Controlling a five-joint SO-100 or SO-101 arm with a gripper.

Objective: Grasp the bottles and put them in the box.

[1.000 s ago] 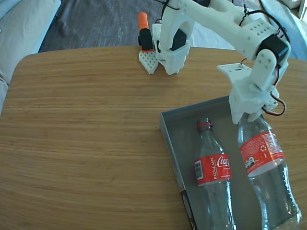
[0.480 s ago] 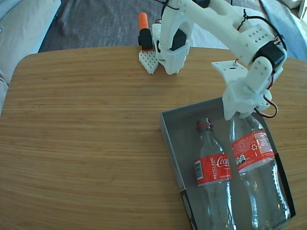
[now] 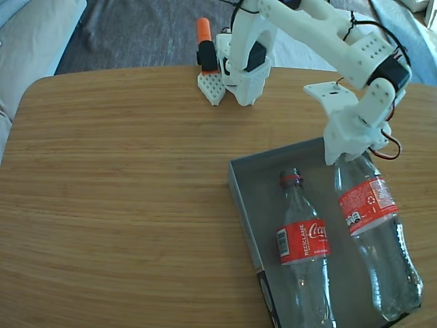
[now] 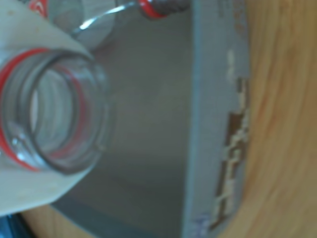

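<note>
Held bottle (image 3: 372, 236): clear ribbed plastic, red label, base low over box (image 3: 240, 198) right side, neck pinched in gripper (image 3: 348, 158). Judgement: lower neck end until body lies flat, then release. Second bottle (image 3: 302, 246) lies inside, just beside it. Box grey card; table (image 3: 123, 205) wood-grain

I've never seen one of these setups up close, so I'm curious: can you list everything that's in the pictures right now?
Bottles: two, clear plastic with red labels; one lies in the box, the other is held by its neck over the box's right side in the fixed view.
Box: one, grey-blue, shallow, open-topped; on the table's right part.
Table: one, light wood.
Orange-and-white part: one, beside the arm's base at the table's far edge.
Fabric: dark grey, beyond the table.
Arm: one, white.
Gripper: one, white, shut on the second bottle's neck.
</note>
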